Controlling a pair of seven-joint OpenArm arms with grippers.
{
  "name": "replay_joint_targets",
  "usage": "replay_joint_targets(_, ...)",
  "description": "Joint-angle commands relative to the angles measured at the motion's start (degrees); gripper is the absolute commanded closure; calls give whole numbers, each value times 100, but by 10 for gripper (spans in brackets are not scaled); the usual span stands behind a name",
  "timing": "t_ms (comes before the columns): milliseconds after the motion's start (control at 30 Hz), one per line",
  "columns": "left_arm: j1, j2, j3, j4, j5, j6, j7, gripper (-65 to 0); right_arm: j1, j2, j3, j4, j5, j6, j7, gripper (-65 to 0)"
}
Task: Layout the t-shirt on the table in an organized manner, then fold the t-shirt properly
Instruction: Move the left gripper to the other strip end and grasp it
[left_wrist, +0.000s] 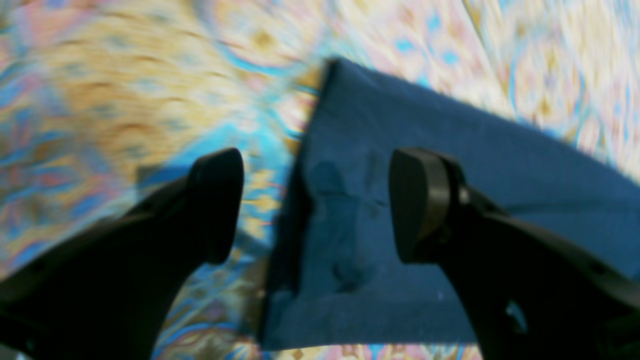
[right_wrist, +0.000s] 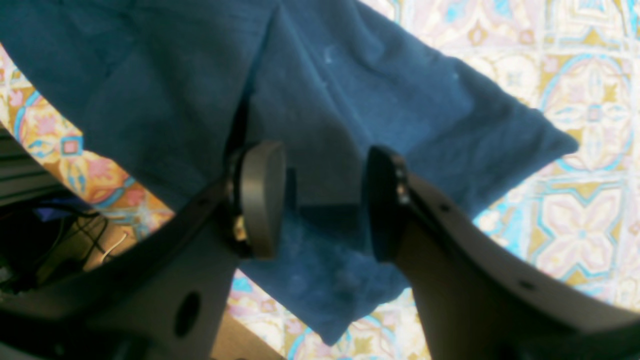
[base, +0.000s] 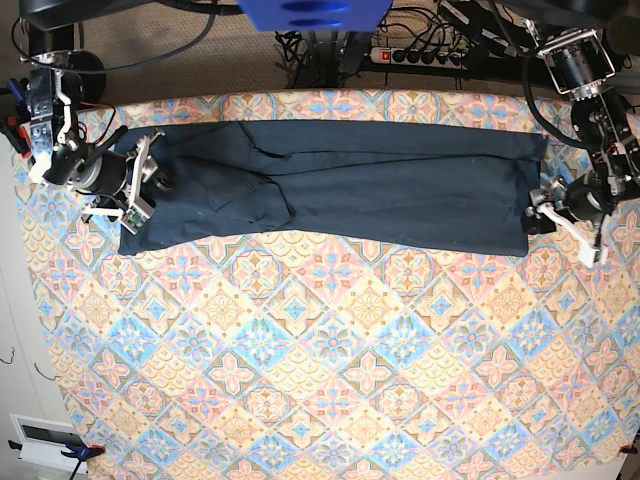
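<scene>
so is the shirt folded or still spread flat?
Folded: the shirt lies as a long narrow band across the table, no sleeves sticking out.

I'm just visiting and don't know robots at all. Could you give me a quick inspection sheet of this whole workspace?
Surface: table under pastel diamond-tile floral cloth.
Job's thing: dark navy-blue t-shirt lying as a long band across the far side, wrinkled near one end.
Clutter: nothing seen on the cloth.
Grippers: right gripper open over one shirt end; left gripper open at the other end's edge.
Cables: black wires and a power strip behind the table.
Surroundings: blue part above the far edge; floor alongside.
</scene>
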Motion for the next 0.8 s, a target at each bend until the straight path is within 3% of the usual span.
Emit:
replay_joint_targets(0,-63,-194,37,-86,-29,1,-83,-449,68,98,44,99,86,14,94,-263)
replay_joint_targets(300,-274,-168,151,-939,-2,1,-118,-449,68,80,61,99,86,14,112,-263)
replay_joint_targets(433,-230,-45,160,-1264,24,1,-566,-449,77,71,61,99,86,14,120,-263)
replay_joint_targets(567,-222,17,168,-1449,15,1,-619,-448,77,71,61,99,86,14,120,-263)
replay_joint_targets(767,-169,131,925,-1432,-64,-7,-505,-442,77,71,61,99,86,14,120,-263)
